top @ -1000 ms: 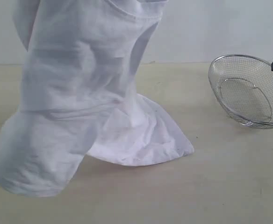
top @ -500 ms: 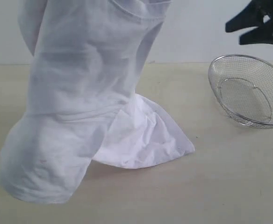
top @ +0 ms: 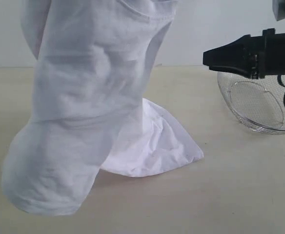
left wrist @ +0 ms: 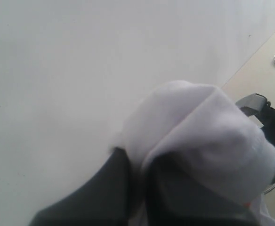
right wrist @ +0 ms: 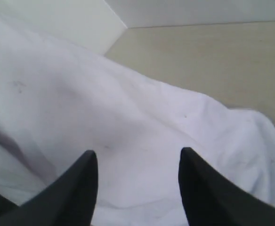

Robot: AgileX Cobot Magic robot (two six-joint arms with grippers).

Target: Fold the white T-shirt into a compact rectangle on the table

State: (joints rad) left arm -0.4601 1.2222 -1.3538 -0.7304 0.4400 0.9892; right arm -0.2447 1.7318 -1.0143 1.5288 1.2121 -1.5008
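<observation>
One shirt (top: 89,97) is hanging at exterior-view left, its lower end lying on the table (top: 230,185), the right gripper (top: 208,58) hovering near the basket (top: 259,109); in the left wrist view the left gripper (left wrist: 140,176) is clamping the bunched shirt; in the right wrist view its fingers (right wrist: 81,186) are standing apart, empty.

Soft cloth T-shirt (top: 84,97), matt table (top: 230,185), shiny wire-mesh basket (top: 259,103)

The white T-shirt (top: 84,97) is plain white with soft greyish shadows in the folds. The table (top: 240,190) is pale matte beige, the basket (top: 259,105) shiny silver wire mesh, the right end effector (top: 207,58) black, and the wall (top: 191,29) off-white.
</observation>
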